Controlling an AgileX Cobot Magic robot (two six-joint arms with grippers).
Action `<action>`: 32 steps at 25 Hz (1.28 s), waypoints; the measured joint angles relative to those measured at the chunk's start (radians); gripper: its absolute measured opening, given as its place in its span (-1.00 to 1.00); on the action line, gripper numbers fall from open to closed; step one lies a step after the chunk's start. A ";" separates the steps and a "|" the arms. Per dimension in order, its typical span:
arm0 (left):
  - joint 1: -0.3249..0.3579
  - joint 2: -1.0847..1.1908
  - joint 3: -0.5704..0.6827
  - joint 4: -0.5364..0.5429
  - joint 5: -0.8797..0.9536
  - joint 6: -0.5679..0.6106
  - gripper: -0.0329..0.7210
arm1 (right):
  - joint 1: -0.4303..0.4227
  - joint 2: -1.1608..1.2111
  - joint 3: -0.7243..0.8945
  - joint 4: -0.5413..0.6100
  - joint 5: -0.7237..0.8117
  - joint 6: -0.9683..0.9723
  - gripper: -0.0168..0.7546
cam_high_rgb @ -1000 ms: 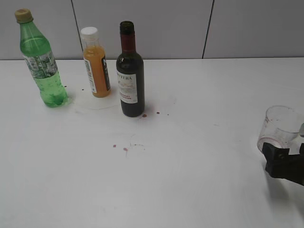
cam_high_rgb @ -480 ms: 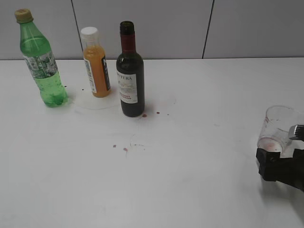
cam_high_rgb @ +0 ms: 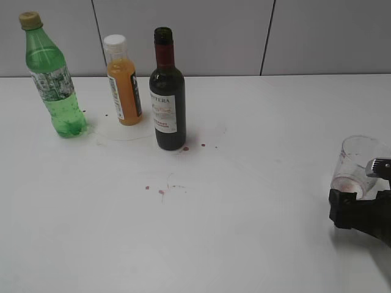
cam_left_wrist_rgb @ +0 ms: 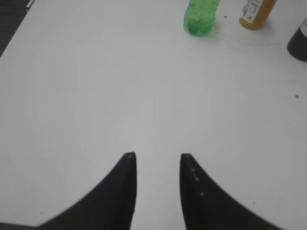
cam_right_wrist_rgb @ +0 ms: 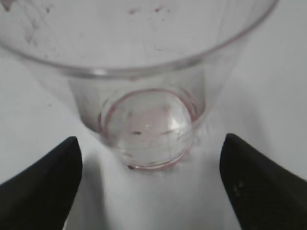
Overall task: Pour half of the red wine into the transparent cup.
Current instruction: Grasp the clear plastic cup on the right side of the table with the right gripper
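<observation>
The dark green wine bottle with white label and maroon neck foil stands upright at the back left of the white table; its base edge shows in the left wrist view. The transparent cup stands at the far right, with red stains inside. My right gripper is open just in front of the cup. In the right wrist view the cup fills the frame and the open fingers flank its base without touching. My left gripper is partly shut and empty over bare table.
A green plastic soda bottle and an orange juice bottle with white cap stand left of the wine bottle; both show in the left wrist view, the soda bottle and the juice bottle. Small red drops dot the table.
My right gripper has moved a little to the left and closer to the cup's base. The bottles and cup have not moved.
</observation>
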 joint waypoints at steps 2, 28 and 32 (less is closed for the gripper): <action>0.000 0.000 0.000 0.000 0.000 0.000 -0.28 | 0.000 0.013 -0.013 0.001 -0.003 -0.001 0.83; 0.000 0.000 0.000 0.000 0.000 0.000 -0.28 | -0.043 0.148 -0.126 -0.046 -0.111 -0.015 0.79; 0.000 0.000 0.000 0.000 0.000 0.000 -0.28 | -0.043 0.164 -0.132 -0.046 -0.131 -0.017 0.78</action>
